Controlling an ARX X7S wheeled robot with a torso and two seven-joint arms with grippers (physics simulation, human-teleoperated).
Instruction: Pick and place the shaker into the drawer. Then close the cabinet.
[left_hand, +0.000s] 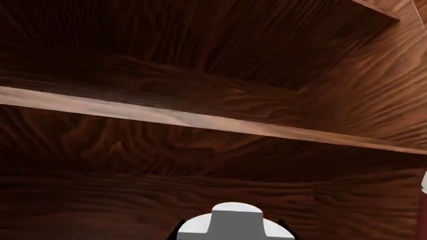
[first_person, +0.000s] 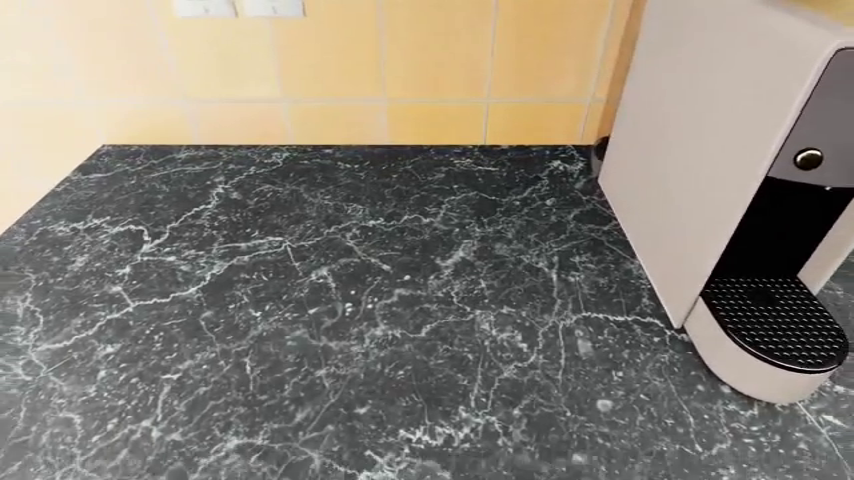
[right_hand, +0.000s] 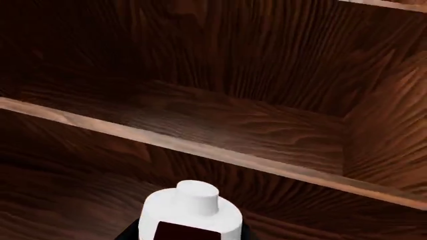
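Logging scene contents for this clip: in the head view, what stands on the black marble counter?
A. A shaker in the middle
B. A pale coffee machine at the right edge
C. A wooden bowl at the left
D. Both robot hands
B: the head view shows a pale coffee machine with a dark drip tray at the right edge of the counter; no shaker, bowl or hand appears on it.

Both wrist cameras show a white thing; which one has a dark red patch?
The knobbed white object in the right wrist view; the left view's white piece shows grey instead.
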